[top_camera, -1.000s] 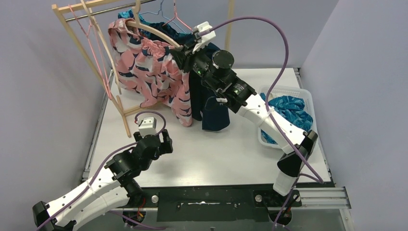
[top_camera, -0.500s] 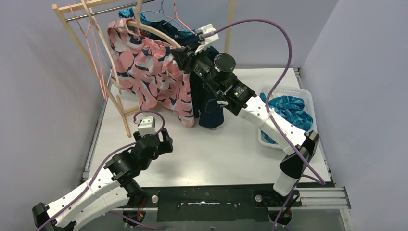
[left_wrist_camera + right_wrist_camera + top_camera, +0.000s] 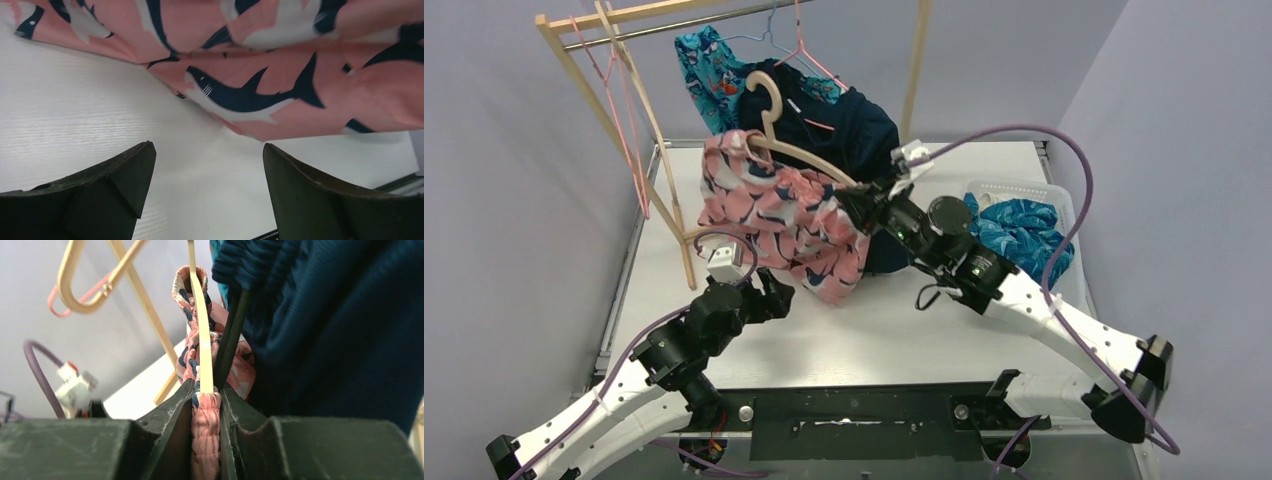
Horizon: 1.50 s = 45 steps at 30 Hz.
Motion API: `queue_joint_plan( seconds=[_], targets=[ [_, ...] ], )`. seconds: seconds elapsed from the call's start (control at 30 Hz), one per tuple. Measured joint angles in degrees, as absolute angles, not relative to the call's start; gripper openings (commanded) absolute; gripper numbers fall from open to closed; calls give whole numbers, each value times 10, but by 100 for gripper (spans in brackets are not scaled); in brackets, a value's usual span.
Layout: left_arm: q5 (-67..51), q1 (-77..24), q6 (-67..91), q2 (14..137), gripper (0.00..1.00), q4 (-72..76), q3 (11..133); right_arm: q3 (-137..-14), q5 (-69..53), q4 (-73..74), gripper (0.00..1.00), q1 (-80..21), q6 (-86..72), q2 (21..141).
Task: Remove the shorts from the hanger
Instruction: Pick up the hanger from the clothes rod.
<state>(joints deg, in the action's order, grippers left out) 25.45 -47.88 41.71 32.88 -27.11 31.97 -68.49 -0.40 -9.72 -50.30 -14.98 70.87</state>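
Wooden hanger: was hooked on the rail; now unhooked, lower and out over the table.
Pink shorts: came down with it, from rack height to mid-table; hem now just beside the left gripper.
Right gripper: has dropped and drawn back toward the near edge.
Right arm: was raised, now low, elbow swung out to the near right.
Navy shorts: now uncovered on the rack.

Pink shorts soft cloth; hanger smooth wood; table matt white.
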Motion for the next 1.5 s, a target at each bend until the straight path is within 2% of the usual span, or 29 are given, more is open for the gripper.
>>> queue_joint_plan(
  seconds=[0.3, 0.4, 0.5, 0.67, 0.8, 1.03, 1.23, 1.5],
  targets=[
    [166, -479, 434, 321, 79, -197, 300, -418, -23, -90, 0, -503, -235, 530],
    [159, -479, 437, 323, 79, -182, 296, -366, -33, -88, 0, -503, -253, 494],
    [157, -479, 437, 329, 79, -165, 296, -367, -37, -84, 0, -503, -250, 493],
    [158, -479, 435, 347, 79, -157, 297, -439, -44, -54, 0, -500, -218, 552],
    [162, -479, 430, 362, 79, -156, 300, -485, -98, -38, 0, -458, -206, 590],
    [213, -478, 421, 389, 79, -106, 333, -478, -154, -24, 0, -424, -203, 579],
    [256, -471, 402, 482, 79, -21, 402, -475, -182, -16, 0, -424, -201, 575],
    [243, -372, 395, 543, 78, 2, 456, -475, -202, -15, 0, -422, -199, 575]
  ],
)
